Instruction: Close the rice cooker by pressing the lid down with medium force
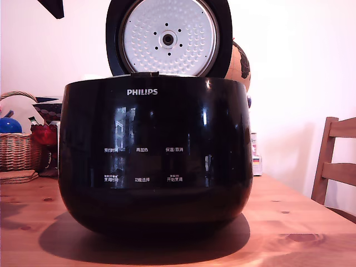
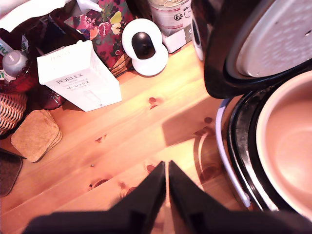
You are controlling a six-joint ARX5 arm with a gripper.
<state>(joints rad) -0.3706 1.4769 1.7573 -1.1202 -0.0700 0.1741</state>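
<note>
The rice cooker (image 1: 153, 156), a glossy black pot with a white PHILIPS logo, stands on the wooden table (image 1: 300, 222) and fills the middle of the exterior view. Its lid (image 1: 167, 36) stands open and upright behind it, with the silvery dimpled inner plate facing the camera. In the wrist view the lid (image 2: 273, 44) rises beside the open inner pot (image 2: 292, 141). My gripper (image 2: 166, 168) hovers above the table beside the cooker, its black fingers shut together on nothing. A dark piece of the gripper (image 1: 54, 6) shows at the top of the exterior view, left of the lid.
A wicker basket (image 1: 16, 150) with clutter sits at the exterior view's left and a wooden chair (image 1: 336, 161) at its right. Behind the cooker the wrist view shows a white box (image 2: 78, 75), a round white camera (image 2: 144, 46) and cork coasters (image 2: 36, 134).
</note>
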